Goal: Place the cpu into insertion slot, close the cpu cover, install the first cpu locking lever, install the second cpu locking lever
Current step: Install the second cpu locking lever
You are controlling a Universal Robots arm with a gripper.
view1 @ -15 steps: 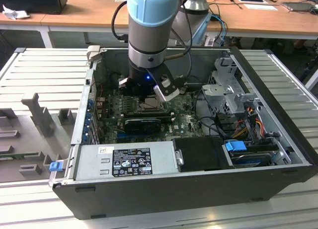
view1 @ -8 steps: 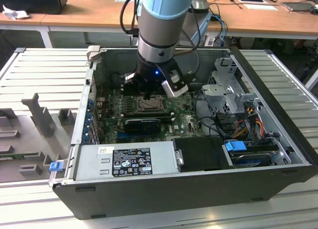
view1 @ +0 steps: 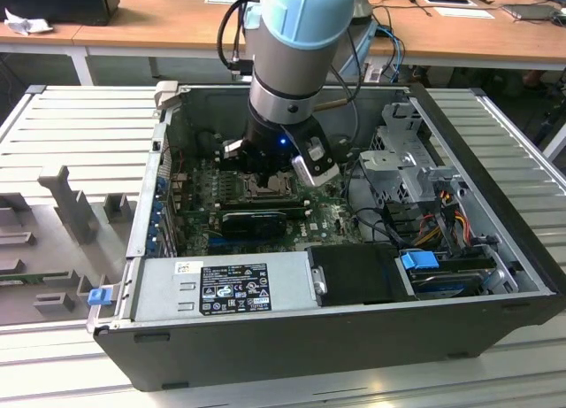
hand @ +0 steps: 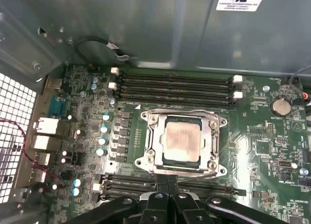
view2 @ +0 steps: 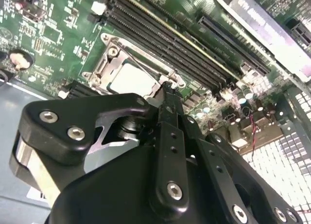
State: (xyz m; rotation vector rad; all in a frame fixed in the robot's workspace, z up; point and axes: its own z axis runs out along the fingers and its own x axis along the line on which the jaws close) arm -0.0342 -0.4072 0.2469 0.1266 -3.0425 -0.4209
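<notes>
The cpu [hand: 182,141], a pale silvery square, lies flat in the insertion slot [hand: 163,145] on the green board. The cpu cover [hand: 214,136], a silvery frame, lies down around it with the chip showing through its window. A thin metal lever [hand: 199,175] runs along the cover's near edge. My gripper [hand: 168,185] is shut, its black fingertips together right at that edge, with nothing visibly held. The second wrist view shows the same: gripper [view2: 167,90] tip against the cover [view2: 109,63] beside the cpu [view2: 131,78]. In the exterior view the gripper [view1: 265,173] reaches down into the open computer case.
Long black memory slots [hand: 175,85] run along the far side of the socket, and more [hand: 121,185] lie beside my fingers. A coin battery [hand: 281,106] sits nearby. A black card [view1: 256,220], the grey power supply [view1: 221,288] and a drive cage [view1: 416,169] crowd the case.
</notes>
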